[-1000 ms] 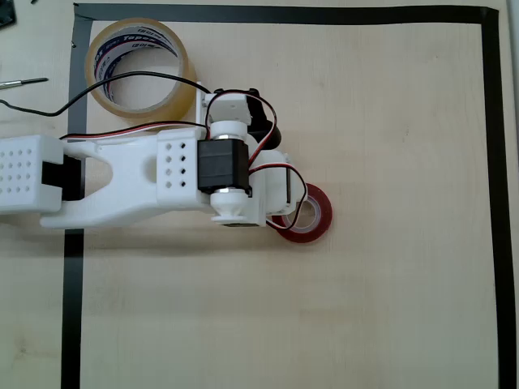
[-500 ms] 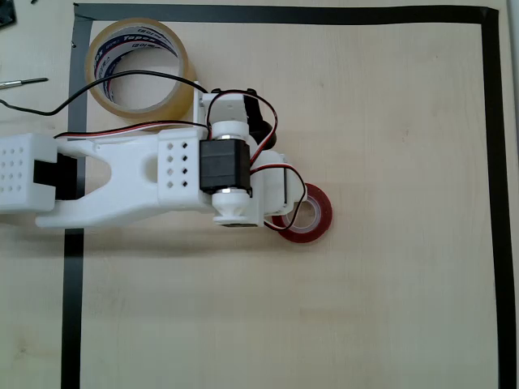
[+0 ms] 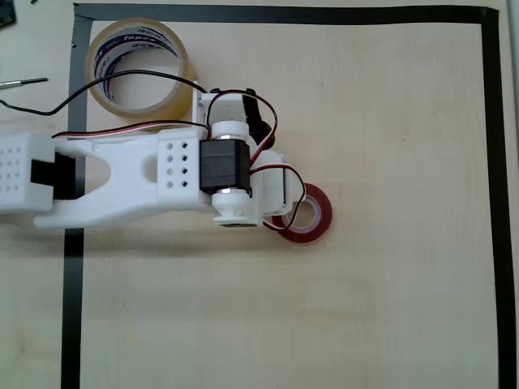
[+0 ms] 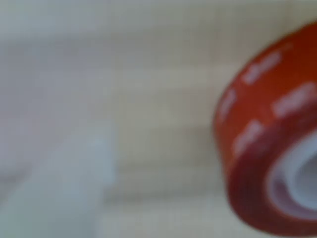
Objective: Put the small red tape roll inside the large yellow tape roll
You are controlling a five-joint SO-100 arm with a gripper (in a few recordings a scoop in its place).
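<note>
White printed arm (image 3: pixel 122 174) with perforated panels, black servo blocks (image 3: pixel 223 164), and black, red and white cables.

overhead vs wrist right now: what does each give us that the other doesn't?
Overhead alone: the large yellow tape roll at top left, the black tape border on the table, and the white arm's body above the small red tape roll's left edge. Wrist alone: a blurred close-up of the red roll's outer side wall, with a pale finger at lower left, apart from it. Both: the small red tape roll on the light wood table.
</note>
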